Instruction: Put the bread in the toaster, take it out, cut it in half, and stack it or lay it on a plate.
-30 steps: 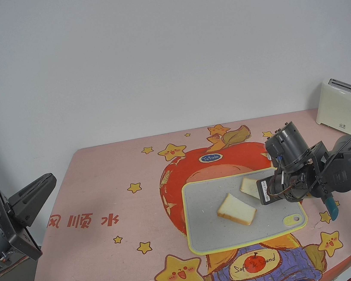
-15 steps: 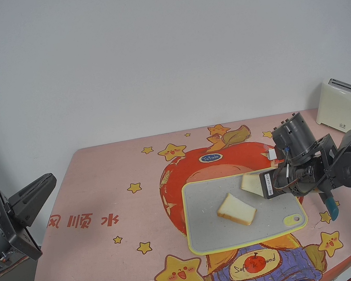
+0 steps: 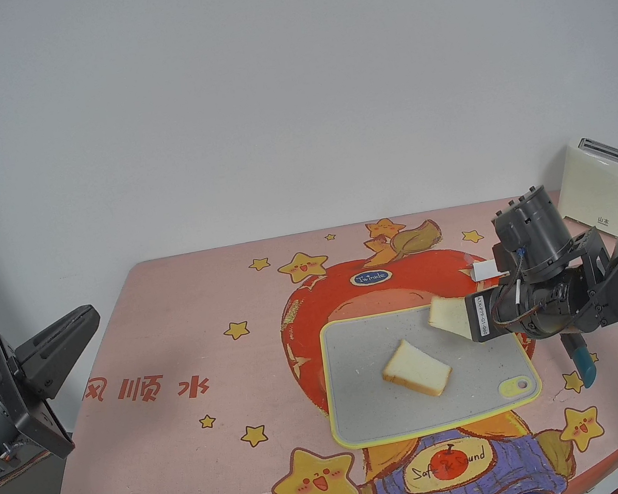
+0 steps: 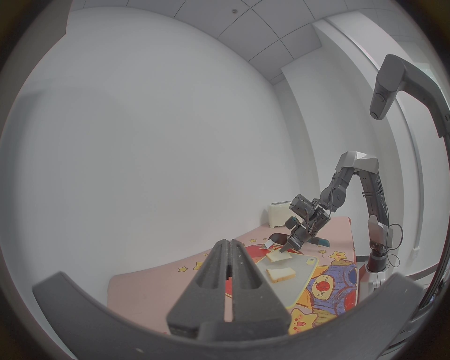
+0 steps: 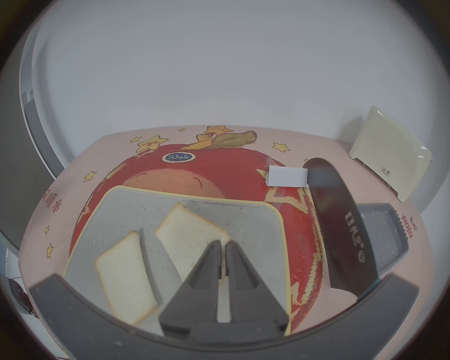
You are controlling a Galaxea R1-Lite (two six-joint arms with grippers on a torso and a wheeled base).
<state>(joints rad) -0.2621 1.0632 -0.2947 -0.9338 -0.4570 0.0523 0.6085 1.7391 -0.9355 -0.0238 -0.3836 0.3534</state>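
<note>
The right gripper [image 3: 465, 318] is pinched shut on one bread half [image 3: 445, 315], held off the cutting board [image 3: 364, 411] near its 2 o'clock corner. The other half [image 3: 416, 369] lies flat near the board's middle. To stack it well, carry it level toward 8 o'clock, square the crusts, and release only once it rests. The left gripper [image 4: 229, 251] is closed on nothing and hangs well apart.

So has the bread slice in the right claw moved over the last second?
Yes. The right gripper has lifted its bread half almost straight up from the cutting board; the other half stayed.
</note>
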